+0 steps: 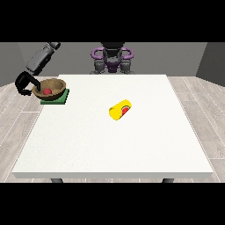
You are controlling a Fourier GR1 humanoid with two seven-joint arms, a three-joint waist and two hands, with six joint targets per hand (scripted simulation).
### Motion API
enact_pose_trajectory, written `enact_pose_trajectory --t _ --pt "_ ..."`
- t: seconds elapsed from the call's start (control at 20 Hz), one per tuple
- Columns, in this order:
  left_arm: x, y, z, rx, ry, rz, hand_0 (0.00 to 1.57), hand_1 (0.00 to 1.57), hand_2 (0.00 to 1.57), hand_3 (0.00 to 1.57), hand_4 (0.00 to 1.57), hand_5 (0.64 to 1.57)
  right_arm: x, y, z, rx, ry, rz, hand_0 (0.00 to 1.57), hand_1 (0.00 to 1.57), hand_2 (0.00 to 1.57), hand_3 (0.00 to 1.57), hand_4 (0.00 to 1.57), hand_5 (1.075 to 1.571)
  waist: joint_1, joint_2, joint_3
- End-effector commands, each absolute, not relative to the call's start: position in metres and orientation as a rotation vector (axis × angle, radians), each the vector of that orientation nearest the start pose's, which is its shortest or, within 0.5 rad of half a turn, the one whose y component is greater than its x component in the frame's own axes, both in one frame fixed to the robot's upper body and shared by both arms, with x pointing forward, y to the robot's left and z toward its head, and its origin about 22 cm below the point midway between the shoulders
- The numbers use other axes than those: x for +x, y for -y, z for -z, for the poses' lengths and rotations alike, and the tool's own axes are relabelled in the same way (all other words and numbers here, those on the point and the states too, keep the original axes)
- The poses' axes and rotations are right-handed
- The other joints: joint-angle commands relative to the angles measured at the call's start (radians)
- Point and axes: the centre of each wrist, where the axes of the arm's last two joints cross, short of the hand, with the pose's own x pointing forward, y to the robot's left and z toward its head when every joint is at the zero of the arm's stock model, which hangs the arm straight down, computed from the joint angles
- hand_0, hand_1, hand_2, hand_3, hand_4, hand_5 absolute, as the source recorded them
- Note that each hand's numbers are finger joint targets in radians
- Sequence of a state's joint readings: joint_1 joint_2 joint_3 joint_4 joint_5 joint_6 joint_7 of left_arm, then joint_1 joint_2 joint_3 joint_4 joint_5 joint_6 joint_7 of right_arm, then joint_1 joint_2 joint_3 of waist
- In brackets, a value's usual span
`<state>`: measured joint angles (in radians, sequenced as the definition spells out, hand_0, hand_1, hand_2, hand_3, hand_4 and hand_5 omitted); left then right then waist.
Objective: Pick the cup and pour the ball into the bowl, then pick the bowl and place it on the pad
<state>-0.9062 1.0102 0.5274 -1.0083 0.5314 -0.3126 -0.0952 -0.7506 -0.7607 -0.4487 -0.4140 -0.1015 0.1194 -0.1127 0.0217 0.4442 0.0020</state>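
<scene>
A brown bowl [55, 84] sits on the green pad [60, 99] at the table's left edge, with a red ball [46, 91] inside it. The black hand at the view's left [23, 83] is at the bowl's left rim, its fingers and thumb curled round that side. A yellow cup [117, 110] lies on its side near the middle of the table, with red showing on its outside. No hand shows at the view's right.
The white table [114, 149] stretches wide in front of and to the right of the cup. The robot's torso [112, 59] stands behind the far edge. The pad lies close to the table's left edge.
</scene>
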Motion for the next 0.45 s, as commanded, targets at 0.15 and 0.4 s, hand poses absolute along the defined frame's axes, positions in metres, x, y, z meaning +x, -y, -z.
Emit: enact_pose_trajectory --t 0.15,0.4 --pt "0.286 -0.492 -0.375 0.22 2.41 -0.038 0.0 0.0 0.0 0.0 0.0 1.515 0.334 0.519 -0.129 -0.492 1.475 0.264 0.48 0.48 0.54 0.69 0.0 1.513 0.003 -0.008 -0.0007" --pt "0.304 -0.485 -0.358 0.244 2.366 -0.049 0.0 0.0 0.0 0.0 0.0 1.515 0.354 0.511 -0.189 -0.428 1.518 0.255 0.13 0.13 0.28 0.38 0.0 1.467 -0.021 -0.053 -0.0017"
